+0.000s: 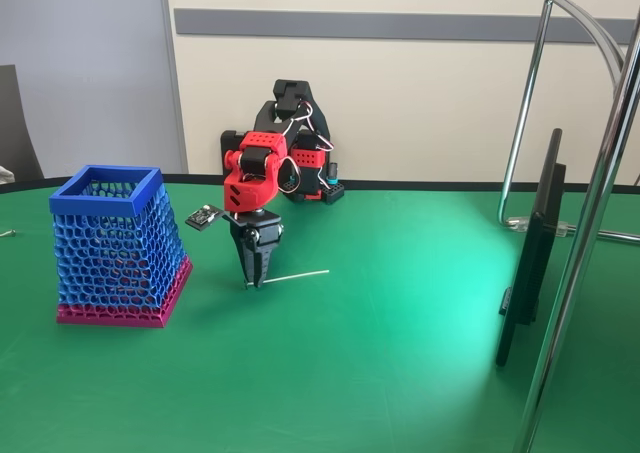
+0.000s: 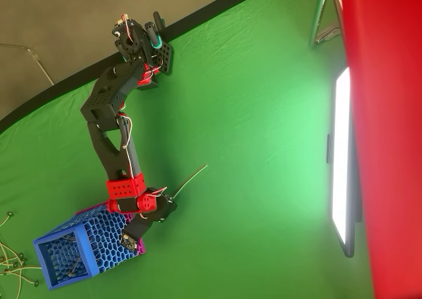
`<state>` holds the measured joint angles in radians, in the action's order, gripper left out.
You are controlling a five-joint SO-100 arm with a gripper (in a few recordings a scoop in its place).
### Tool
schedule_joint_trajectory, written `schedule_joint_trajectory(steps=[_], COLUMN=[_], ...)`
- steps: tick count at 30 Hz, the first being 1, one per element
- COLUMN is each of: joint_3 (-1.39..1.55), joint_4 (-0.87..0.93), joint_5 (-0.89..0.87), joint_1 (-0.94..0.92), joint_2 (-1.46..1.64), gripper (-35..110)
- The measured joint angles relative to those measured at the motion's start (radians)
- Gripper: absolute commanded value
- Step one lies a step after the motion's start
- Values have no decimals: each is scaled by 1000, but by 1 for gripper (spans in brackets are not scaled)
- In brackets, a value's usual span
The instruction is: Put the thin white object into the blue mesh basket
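At the left of the green table [image 1: 400,373] in the fixed view stands the blue mesh basket [image 1: 118,243], upright, with a magenta base band. Just to its right the red and black arm reaches down, its gripper [image 1: 256,278] pointing at the table with fingers partly open at one end of the thin white object [image 1: 300,274]. The stick lies nearly flat, stretching rightward from the fingertips. At the right edge stands a dark screen [image 1: 530,253] beside chrome stand poles [image 1: 590,223].

Basket [image 1: 118,245] left of tool [image 1: 256,278], stick [image 1: 295,275] rightward on table [image 1: 400,353]
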<state>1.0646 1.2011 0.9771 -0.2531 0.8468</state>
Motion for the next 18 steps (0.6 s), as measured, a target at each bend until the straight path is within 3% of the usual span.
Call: schedule_joint_trajectory(steps=[18], joint_3=[-107], joint_4=[77], joint_5=[-3], joint_1=[-9], joint_2=[-72], gripper=[12])
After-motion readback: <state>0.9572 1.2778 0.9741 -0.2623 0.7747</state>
